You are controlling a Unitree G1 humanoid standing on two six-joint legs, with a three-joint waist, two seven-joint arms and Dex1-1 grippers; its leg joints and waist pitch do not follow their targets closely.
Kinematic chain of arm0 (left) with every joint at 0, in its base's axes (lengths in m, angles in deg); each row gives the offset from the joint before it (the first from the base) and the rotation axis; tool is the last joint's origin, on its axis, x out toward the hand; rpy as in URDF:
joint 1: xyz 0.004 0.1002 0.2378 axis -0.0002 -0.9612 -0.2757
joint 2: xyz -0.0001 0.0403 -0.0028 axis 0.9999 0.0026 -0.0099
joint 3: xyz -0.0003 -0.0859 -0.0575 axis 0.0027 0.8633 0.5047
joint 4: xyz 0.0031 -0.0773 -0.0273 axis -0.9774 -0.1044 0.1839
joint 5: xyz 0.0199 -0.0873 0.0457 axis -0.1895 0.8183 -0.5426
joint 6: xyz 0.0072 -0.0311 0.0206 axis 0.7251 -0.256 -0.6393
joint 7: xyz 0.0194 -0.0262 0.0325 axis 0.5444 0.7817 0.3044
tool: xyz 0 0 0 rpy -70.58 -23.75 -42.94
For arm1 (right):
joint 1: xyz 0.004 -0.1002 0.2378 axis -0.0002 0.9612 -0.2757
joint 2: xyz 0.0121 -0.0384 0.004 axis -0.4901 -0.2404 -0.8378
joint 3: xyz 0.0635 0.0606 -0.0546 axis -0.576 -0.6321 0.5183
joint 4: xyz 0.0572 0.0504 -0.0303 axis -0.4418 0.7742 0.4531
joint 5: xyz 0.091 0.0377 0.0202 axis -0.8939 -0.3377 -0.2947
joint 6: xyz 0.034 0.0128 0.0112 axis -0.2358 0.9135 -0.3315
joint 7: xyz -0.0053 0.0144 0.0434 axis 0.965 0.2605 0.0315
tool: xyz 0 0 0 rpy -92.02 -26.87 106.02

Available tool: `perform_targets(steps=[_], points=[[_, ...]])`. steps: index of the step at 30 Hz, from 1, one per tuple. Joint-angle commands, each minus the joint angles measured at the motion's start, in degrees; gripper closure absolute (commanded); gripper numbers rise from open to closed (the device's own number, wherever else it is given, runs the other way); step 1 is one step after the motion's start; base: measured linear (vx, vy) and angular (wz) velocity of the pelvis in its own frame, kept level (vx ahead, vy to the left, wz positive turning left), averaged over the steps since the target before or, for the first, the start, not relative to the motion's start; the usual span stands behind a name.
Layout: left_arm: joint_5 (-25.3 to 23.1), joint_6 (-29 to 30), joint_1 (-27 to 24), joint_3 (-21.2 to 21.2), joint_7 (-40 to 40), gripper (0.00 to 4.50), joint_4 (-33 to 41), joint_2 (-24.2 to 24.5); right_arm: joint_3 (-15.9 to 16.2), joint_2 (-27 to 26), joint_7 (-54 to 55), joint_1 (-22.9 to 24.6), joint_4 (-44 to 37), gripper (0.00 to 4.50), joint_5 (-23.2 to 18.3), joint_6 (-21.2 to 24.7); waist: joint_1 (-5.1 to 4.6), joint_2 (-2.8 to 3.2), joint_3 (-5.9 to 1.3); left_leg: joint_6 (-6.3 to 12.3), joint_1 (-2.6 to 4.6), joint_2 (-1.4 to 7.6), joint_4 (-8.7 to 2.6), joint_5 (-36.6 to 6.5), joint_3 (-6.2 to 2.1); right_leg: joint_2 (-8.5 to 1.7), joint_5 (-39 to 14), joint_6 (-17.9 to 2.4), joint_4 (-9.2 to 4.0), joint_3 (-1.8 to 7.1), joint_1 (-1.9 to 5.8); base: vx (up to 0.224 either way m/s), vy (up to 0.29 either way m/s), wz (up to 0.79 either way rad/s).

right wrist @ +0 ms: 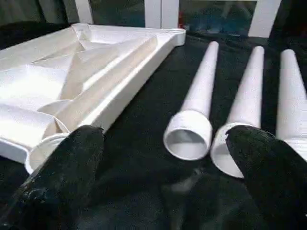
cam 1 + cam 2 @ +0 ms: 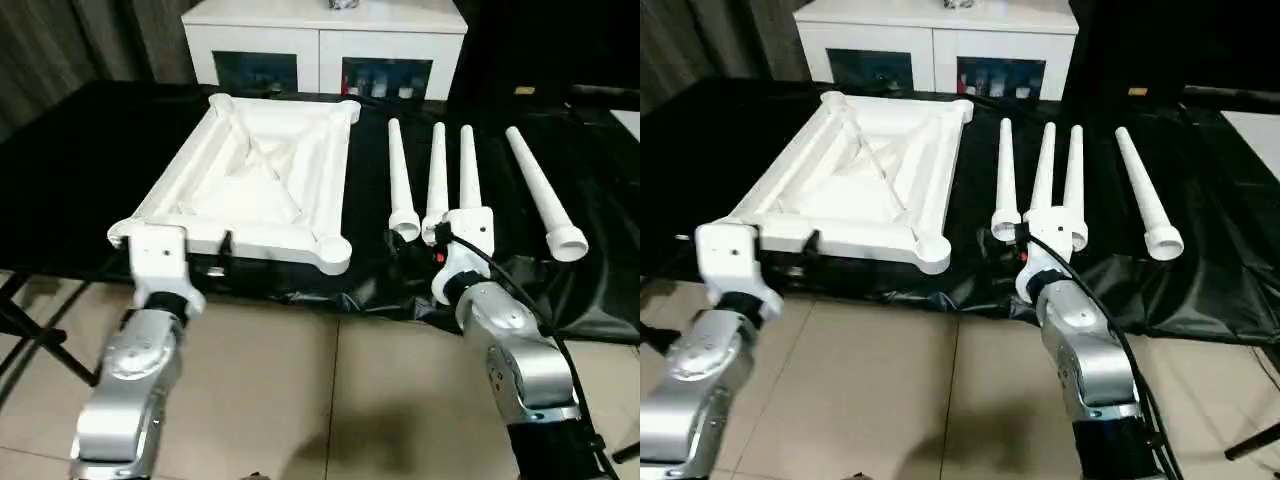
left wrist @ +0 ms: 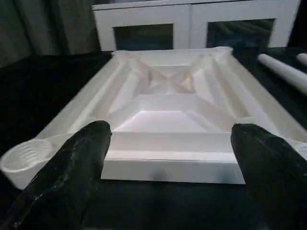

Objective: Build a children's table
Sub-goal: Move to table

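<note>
White tabletop (image 2: 255,180) lies ribs-up on our counter (image 2: 90,160), four legs (image 2: 437,185) loose beside it; none fitted yet. Our left hand (image 3: 168,148) and right hand (image 1: 163,148) gape wide, empty.

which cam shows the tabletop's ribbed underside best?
Left wrist view: the tabletop lies dead ahead between the open left gripper fingers, ribs and diagonal braces plain. Both eye views show it whole but farther off. Right wrist view catches only part of it, from one side.
</note>
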Motion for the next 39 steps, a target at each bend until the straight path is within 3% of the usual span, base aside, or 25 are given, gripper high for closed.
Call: perform_targets(steps=[1, 2, 3, 6, 7, 8, 9, 11, 13, 17, 18, 20, 22, 25, 27, 29, 30, 31, 32, 33, 35, 36, 37, 38, 39], points=[[-0.30, 0.40, 0.15, -0.07, -0.04, 0.04, 0.12, -0.07, -0.49, -0.25, 0.20, 0.02, -1.01, 0.00, 0.10, 1.16, 0.56, -0.49, -2.24, 4.05, -0.34, 2.58, -3.10, -1.37, -0.57, -8.30, -19.50, 10.06, -8.50, 5.65, 2.81, 0.000, 0.000, 0.00], [-0.47, 0.40, 0.36, -0.22, -0.10, 0.04, 0.19, -0.09, -0.57, -0.25, 0.28, -0.09, -0.91, 0.00, 0.08, 1.58, -0.25, 0.54, -2.65, 0.68, 2.80, 4.17, -3.17, -4.20, 0.48, -5.35, -20.52, 12.83, -9.55, 6.81, 0.31, 0.000, 0.000, 0.00], [-0.33, 0.54, 0.51, -0.24, -0.23, 0.04, 0.35, -0.17, -0.62, -0.24, 0.23, -0.31, -0.70, 0.00, 0.05, 1.87, -0.52, 0.41, -2.22, -1.99, 3.90, 3.97, -3.39, -7.41, 1.48, -3.34, -22.02, 13.47, -9.48, 6.72, -0.31, 0.000, 0.000, 0.00], [0.07, 0.52, 0.52, 0.04, -0.40, 0.04, 0.51, -0.55, -0.50, -0.13, 0.08, -0.64, -0.35, 0.00, 0.21, 1.86, -0.65, 0.42, -2.69, -2.95, 5.67, 6.77, -4.14, -9.46, 1.54, -3.23, -17.54, 12.06, -8.08, 6.93, -1.97, -0.035, 0.031, -0.41], [0.04, 0.54, 0.51, 0.06, -0.40, 0.04, 0.53, -0.56, -0.48, -0.12, 0.10, -0.69, -0.29, 0.00, 0.26, 1.84, -0.55, 0.40, -2.95, -3.02, 5.54, 6.39, -3.76, -8.87, 1.93, -3.19, -15.67, 11.63, -7.78, 7.41, -1.96, 0.042, 0.056, -0.52], [-0.19, 0.71, 0.44, 0.19, -0.29, 0.04, 0.63, -0.61, -0.28, -0.07, 0.15, -1.05, 0.13, 0.00, 0.63, 1.62, 0.19, -2.55, -3.13, -1.17, -1.32, 1.24, -3.16, -4.09, 1.60, -5.35, -5.30, 10.89, -5.62, 7.98, 4.03, 0.042, 0.056, -0.52], [-0.37, 0.82, 0.41, 0.30, -0.10, 0.04, 0.69, -0.62, 0.01, 0.00, 0.02, -1.33, 0.43, 0.00, 0.87, 1.46, 0.40, -1.31, -3.67, 0.51, -1.97, 1.26, -3.31, -0.92, 0.99, -6.31, -2.93, 11.39, -6.17, 8.60, 4.21, 0.074, 0.047, -0.36], [-0.45, 0.85, 0.43, 0.43, 0.02, 0.04, 0.75, -0.61, 0.73, 0.13, -0.37, -1.47, 0.66, 0.00, 1.24, 1.33, -0.91, -0.60, -4.20, 2.52, -1.11, 2.66, -3.09, 3.43, -0.49, -5.92, 7.51, 9.65, -5.23, 7.81, 3.00, 0.000, 0.000, 0.00], [-0.46, 0.85, 0.45, 0.47, -0.01, 0.04, 0.78, -0.61, 1.06, 0.16, -0.56, -1.45, 0.68, 0.00, 1.46, 1.33, -1.58, -0.23, -4.16, 2.56, -0.63, 3.91, -3.14, 4.27, -0.99, -6.15, 10.62, 6.08, -4.75, 7.44, 2.62, 0.000, 0.000, 0.00], [-0.66, 0.78, 0.18, 0.73, 0.11, 0.04, 1.26, -0.74, 2.50, -0.52, -0.91, -1.29, 0.61, 0.00, 2.01, 1.06, -1.78, -0.68, -2.98, 1.16, 1.15, 4.20, -4.42, -7.02, -0.39, -6.86, -5.22, 0.31, -6.05, 7.74, 3.02, 0.000, 0.000, 0.00], [-0.71, 0.81, 0.14, 0.77, 0.12, 0.04, 1.31, -0.76, 2.56, -0.58, -0.90, -1.37, 0.56, 0.00, 2.04, 1.04, -1.82, -0.58, -2.37, 1.43, 2.14, 4.09, -5.06, -11.45, 0.04, -6.87, -13.68, -0.66, -7.15, 7.64, 2.97, 0.000, 0.000, 0.00], [-0.78, 0.85, 0.10, 0.84, 0.15, 0.04, 1.43, -0.80, 2.48, -0.65, -1.00, -1.59, 0.60, 0.00, 2.02, 0.82, -2.20, -0.79, -0.59, 1.42, 5.64, 3.60, -5.60, -22.77, 0.75, -6.66, -33.97, -0.67, -9.62, 6.95, 1.87, 0.000, 0.000, 0.00], [-0.73, 0.85, 0.02, 0.92, 0.06, 0.04, 1.60, -0.73, 2.26, -0.62, -1.16, -1.76, 0.76, 0.00, 2.16, 0.56, -2.23, -0.98, -0.63, 1.66, 7.57, 3.18, -5.65, -25.16, 0.94, -6.98, -38.60, 0.25, -10.76, 6.23, 1.97, 0.000, 0.000, 0.00], [-0.58, 0.84, -0.10, 1.01, -0.11, 0.04, 1.71, -0.76, 1.96, -0.47, -1.07, -1.78, 1.08, 0.00, 2.39, 0.43, -2.23, -0.61, -1.36, 2.28, 6.39, 4.47, -7.68, -21.80, 0.01, -7.33, -28.25, -1.57, -9.20, 5.86, 4.35, 0.045, 0.033, -0.05], [-0.53, 0.83, -0.23, 1.10, -0.27, 0.04, 1.80, -0.83, 1.68, -0.49, -0.93, -1.88, 1.20, 0.00, 2.37, 0.49, -2.72, -0.72, -1.84, 3.27, 7.13, 4.60, -8.06, -20.16, 0.33, -7.34, -18.84, -6.36, -7.92, 5.79, 4.59, 0.066, 0.029, -0.04], [-0.51, 0.76, -0.32, 1.23, -0.36, 0.04, 1.83, -0.91, 1.68, -0.48, -0.91, -1.91, 1.23, 0.00, 2.43, 0.42, -2.09, -1.14, -2.12, 4.46, 5.68, 2.23, -6.73, -15.92, 1.80, -7.88, -18.15, -9.91, -8.48, 7.09, 6.99, 0.079, 0.011, 0.03], [-0.55, 0.75, -0.31, 1.24, -0.38, 0.04, 1.81, -0.94, 1.68, -0.50, -0.92, -1.90, 1.24, 0.00, 2.43, 0.38, -1.43, -1.59, -2.18, 5.78, 3.95, 0.94, -5.38, -10.98, 1.97, -8.22, -20.78, -10.49, -9.26, 8.25, 8.95, 0.102, 0.006, 0.05], [-0.55, 0.75, -0.30, 1.26, -0.41, 0.04, 1.79, -0.96, 1.68, -0.50, -0.94, -1.89, 1.24, 0.00, 2.45, 0.32, -0.88, -1.53, -2.29, 6.41, 3.38, 0.55, -4.70, -8.69, 1.87, -8.58, -22.10, -10.59, -9.66, 8.78, 9.71, 0.121, 0.009, 0.08], [-0.59, 0.73, -0.30, 1.24, -0.43, 0.04, 1.77, -0.99, 1.70, -0.50, -1.05, -1.83, 1.20, 0.00, 2.39, 0.33, -0.28, -1.11, -2.52, 7.30, 2.75, 0.34, -4.31, -4.34, 1.36, -7.72, -20.92, -10.44, -9.57, 8.78, 10.44, 0.121, 0.009, 0.08], [-0.61, 0.71, -0.30, 1.21, -0.44, 0.04, 1.77, -1.03, 1.63, -0.57, -1.12, -1.79, 1.17, 0.00, 2.27, 0.44, -0.22, -0.87, -2.74, 7.31, 3.19, 0.59, -4.80, -3.11, 1.19, -6.88, -18.12, -10.15, -9.03, 8.18, 10.13, 0.127, 0.018, 0.13], [-0.72, 0.66, -0.32, 1.04, -0.53, 0.04, 1.74, -1.16, 1.49, -0.72, -1.30, -1.67, 1.09, 0.00, 2.10, 0.58, -1.60, 0.33, -3.47, 9.58, 8.13, 3.95, -7.04, 1.03, -1.46, -4.50, -6.53, -7.90, -4.71, 4.88, 5.96, 0.163, 0.027, 0.14], [-0.77, 0.63, -0.34, 0.93, -0.59, 0.04, 1.72, -1.19, 1.48, -0.70, -1.48, -1.62, 1.05, 0.00, 2.06, 0.39, -3.60, 1.22, -3.51, 7.59, 17.02, 12.19, -7.84, 0.70, -5.73, -5.60, -9.26, -1.76, 1.38, 3.23, -4.04, 0.204, -0.007, 0.00], [-0.77, 0.63, -0.34, 0.93, -0.59, 0.04, 1.72, -1.19, 1.48, -0.70, -1.48, -1.62, 1.05, 0.00, 2.06, 0.39, -4.44, -0.10, -4.01, 7.61, 17.69, 12.91, -6.65, 10.46, -6.02, -7.51, -4.52, 4.84, 4.35, 2.69, -7.38, 0.193, -0.066, -0.28], [-0.79, 0.61, -0.34, 0.89, -0.64, 0.04, 1.69, -1.18, 1.50, -0.69, -1.60, -1.61, 1.05, 0.00, 2.08, 0.22, -4.65, -0.99, -3.25, 9.07, 15.01, 8.90, -6.99, 12.35, -2.09, -7.85, 2.88, 4.27, 3.81, 2.69, -7.63, 0.193, -0.066, -0.28], [-0.81, 0.57, -0.34, 0.88, -0.71, 0.04, 1.67, -1.15, 1.72, -0.55, -1.70, -1.61, 0.95, 0.00, 2.35, 0.14, -4.81, -1.59, -3.19, 9.04, 14.40, 5.42, -6.48, 9.75, 0.51, -7.45, 6.60, 1.81, 1.60, 2.57, -6.83, 0.168, -0.074, -0.35]])
